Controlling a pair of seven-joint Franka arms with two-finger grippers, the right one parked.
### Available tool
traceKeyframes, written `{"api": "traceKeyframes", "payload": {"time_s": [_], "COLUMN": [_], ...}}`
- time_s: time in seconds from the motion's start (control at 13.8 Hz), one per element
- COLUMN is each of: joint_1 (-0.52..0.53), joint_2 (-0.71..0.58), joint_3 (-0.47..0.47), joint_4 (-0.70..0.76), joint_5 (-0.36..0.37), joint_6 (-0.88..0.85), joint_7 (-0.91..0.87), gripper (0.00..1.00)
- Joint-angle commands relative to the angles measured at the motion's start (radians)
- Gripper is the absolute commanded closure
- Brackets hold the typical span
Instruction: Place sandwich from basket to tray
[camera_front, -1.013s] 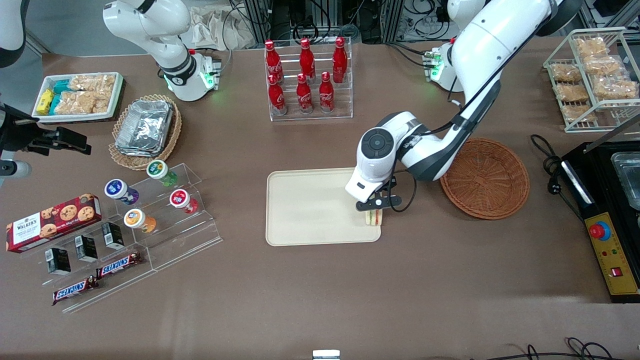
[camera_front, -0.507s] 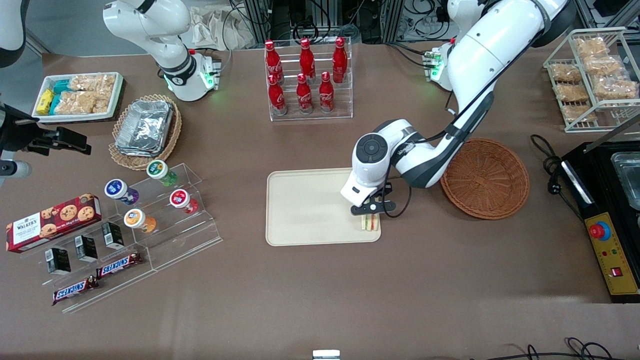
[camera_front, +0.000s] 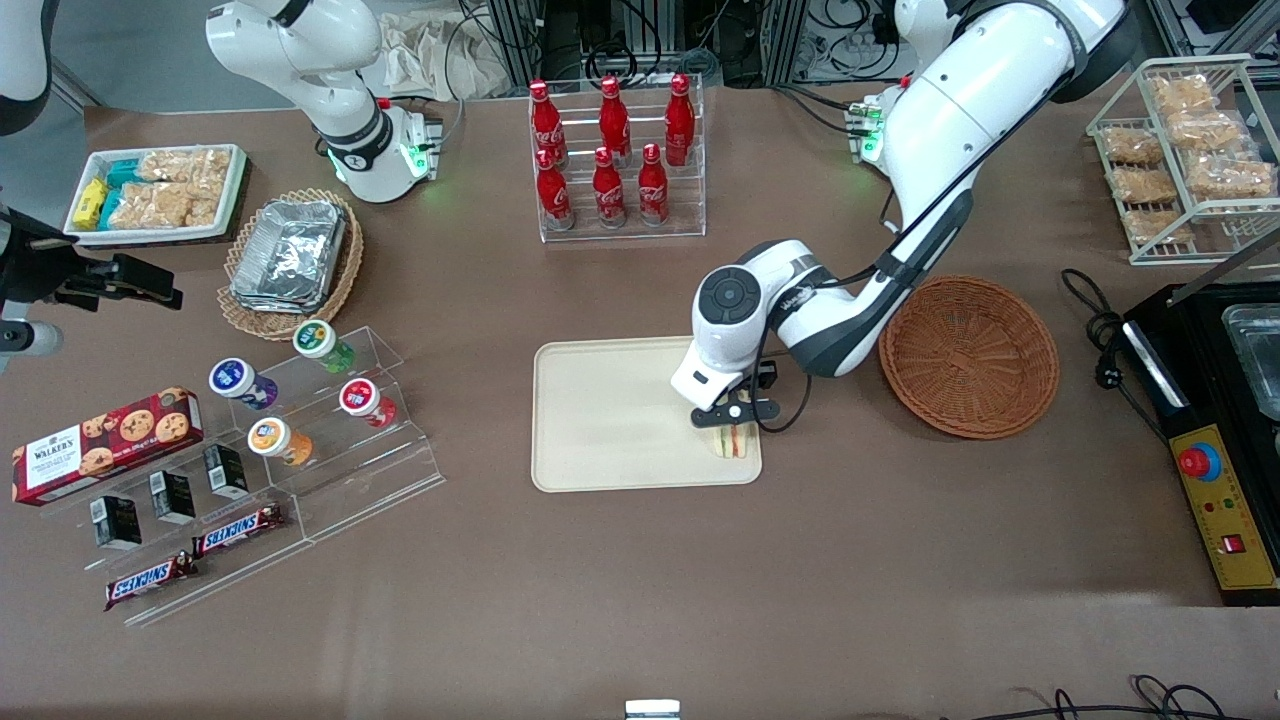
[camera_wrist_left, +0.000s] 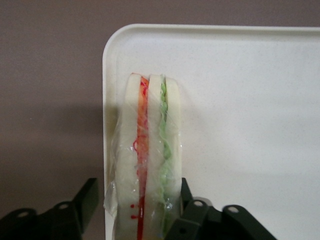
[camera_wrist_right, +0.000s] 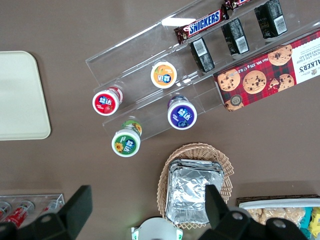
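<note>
The wrapped sandwich (camera_front: 735, 441) stands on edge on the cream tray (camera_front: 600, 420), at the tray's corner nearest the front camera on the working arm's side. In the left wrist view the sandwich (camera_wrist_left: 150, 150) shows pale bread with red and green layers and sits against the tray's (camera_wrist_left: 240, 100) rim. My gripper (camera_front: 731, 420) hangs straight over it and is open. Its gripper (camera_wrist_left: 136, 192) straddles the sandwich: one finger (camera_wrist_left: 186, 200) touches the wrapper, the other (camera_wrist_left: 86, 197) stands slightly apart. The reddish-brown wicker basket (camera_front: 970, 357) lies beside the tray, toward the working arm's end, with nothing in it.
A clear rack of red cola bottles (camera_front: 612, 150) stands farther from the front camera than the tray. Toward the parked arm's end are acrylic steps with yoghurt cups (camera_front: 300, 400), a tan basket of foil trays (camera_front: 290, 255) and a white snack tray (camera_front: 155, 190). A black machine (camera_front: 1215, 420) sits at the working arm's end.
My gripper and the sandwich have shifted a little along the tray toward the parked arm's end.
</note>
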Motion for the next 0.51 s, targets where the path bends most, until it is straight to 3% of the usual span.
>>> {"api": "traceKeyframes", "payload": {"time_s": [0.0, 0.22, 0.43], "joint_1": [0.001, 0.057, 0.21], "joint_2": [-0.063, -0.156, -0.282], "joint_3": [0.001, -0.001, -0.036], "joint_4": [0.022, 0.042, 0.029], "joint_5": [0.003, -0.15, -0.234], "joint_6": [-0.073, -0.153, -0.228], "joint_7": [-0.042, -0.033, -0.004], "gripper": [0.0, 0.0, 0.0]}}
